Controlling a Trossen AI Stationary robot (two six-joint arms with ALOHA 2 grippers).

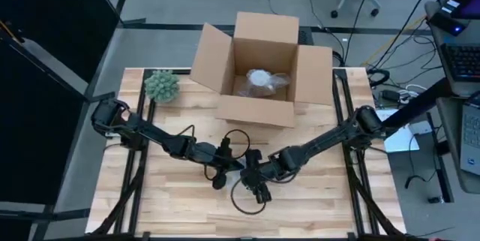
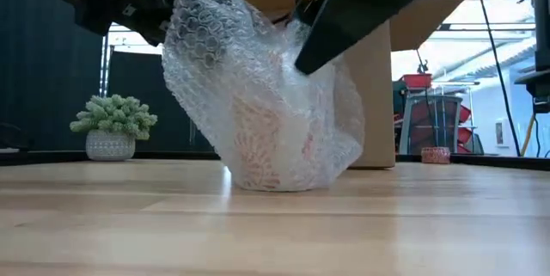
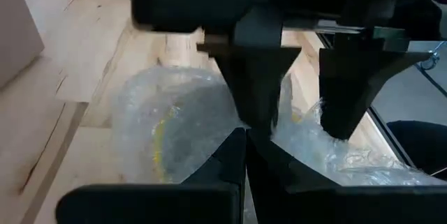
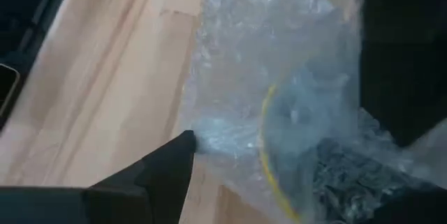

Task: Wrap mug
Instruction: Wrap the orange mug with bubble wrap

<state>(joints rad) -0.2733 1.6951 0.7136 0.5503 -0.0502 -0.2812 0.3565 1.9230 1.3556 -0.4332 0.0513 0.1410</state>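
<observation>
Both dark arms reached inward, meeting at the table's six o'clock side; the left gripper [image 3: 244, 130] pinched the clear bubble wrap [image 2: 258, 95], while the right gripper [image 1: 259, 188] could not be judged. The wrap stood bunched over a yellow-rimmed mug [image 4: 279, 147] on the pale wooden table [image 2: 275, 224].

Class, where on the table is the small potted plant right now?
In the high view the potted plant stands at the table's far left corner, just left of the open cardboard box, apart from both grippers.

Even indoor light, blurred wrist views, bright backlit windows.
</observation>
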